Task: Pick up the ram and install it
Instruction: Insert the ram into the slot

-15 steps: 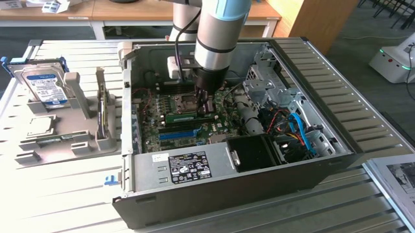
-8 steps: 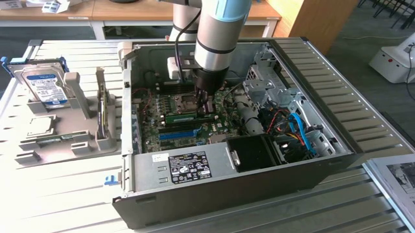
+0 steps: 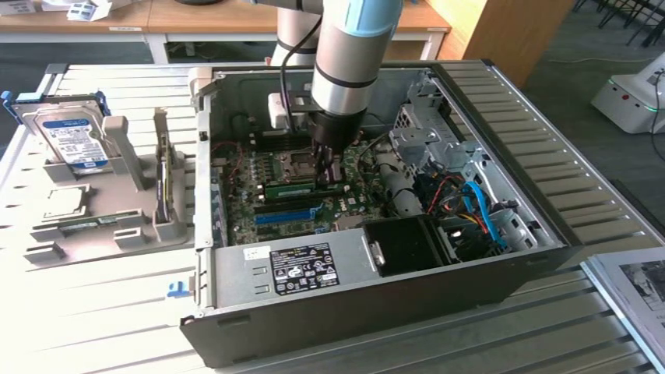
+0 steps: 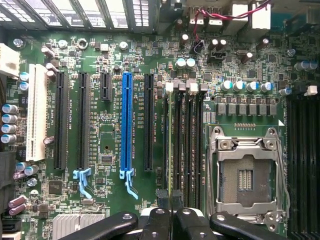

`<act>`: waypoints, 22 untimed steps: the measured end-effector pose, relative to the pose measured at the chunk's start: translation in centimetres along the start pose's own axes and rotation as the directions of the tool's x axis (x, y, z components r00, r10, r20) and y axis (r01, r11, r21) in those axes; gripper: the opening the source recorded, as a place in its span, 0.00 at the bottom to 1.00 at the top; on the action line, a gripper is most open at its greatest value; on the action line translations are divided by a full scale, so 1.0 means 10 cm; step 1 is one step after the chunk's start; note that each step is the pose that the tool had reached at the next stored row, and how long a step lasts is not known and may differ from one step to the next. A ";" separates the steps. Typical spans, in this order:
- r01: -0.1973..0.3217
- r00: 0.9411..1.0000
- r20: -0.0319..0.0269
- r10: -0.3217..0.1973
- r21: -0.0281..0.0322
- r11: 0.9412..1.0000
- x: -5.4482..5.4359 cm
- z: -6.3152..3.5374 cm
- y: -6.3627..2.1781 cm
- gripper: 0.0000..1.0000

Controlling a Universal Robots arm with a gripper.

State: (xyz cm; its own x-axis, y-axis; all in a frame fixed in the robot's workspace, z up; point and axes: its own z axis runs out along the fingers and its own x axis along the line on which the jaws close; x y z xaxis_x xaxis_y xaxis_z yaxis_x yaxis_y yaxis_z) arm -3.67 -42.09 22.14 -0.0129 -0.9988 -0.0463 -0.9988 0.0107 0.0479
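Robotics lab: open PC case (image 3: 343,312) on slatted bench (image 3: 104,312), wooden desks (image 3: 208,15) behind.

The arm (image 3: 348,54) is a smooth silver-grey tube with a light-blue cover (image 3: 371,12) at its upper joint and a thin black band (image 3: 338,80) round its lower end. A black cable (image 3: 286,62) runs beside it, and a small cream-white box (image 3: 279,109) sits by the wrist. Below the tube comes a black collar (image 3: 338,128), narrowing into the dark gripper (image 3: 323,179). In the wrist view the gripper (image 4: 171,200) shows glossy black link bars (image 4: 107,227) with rounded ends, each carrying a round silver pivot screw (image 4: 126,217), and slim black fingers (image 4: 161,196).
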 end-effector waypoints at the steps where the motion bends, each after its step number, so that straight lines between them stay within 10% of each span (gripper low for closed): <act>1: 0.000 1.000 0.000 0.000 0.000 1.000 0.00 0.003 0.000 0.12; 18: 0.000 1.000 0.000 0.000 0.000 1.000 0.00 0.010 -0.001 0.13; 22: 0.000 1.000 0.000 0.000 0.000 1.000 0.00 0.010 -0.001 0.31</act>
State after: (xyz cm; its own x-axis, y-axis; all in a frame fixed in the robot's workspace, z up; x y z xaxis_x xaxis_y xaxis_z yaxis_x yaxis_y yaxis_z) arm -3.67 -42.08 22.05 -0.0129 -0.9988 -0.0464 -0.9988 0.0107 0.0478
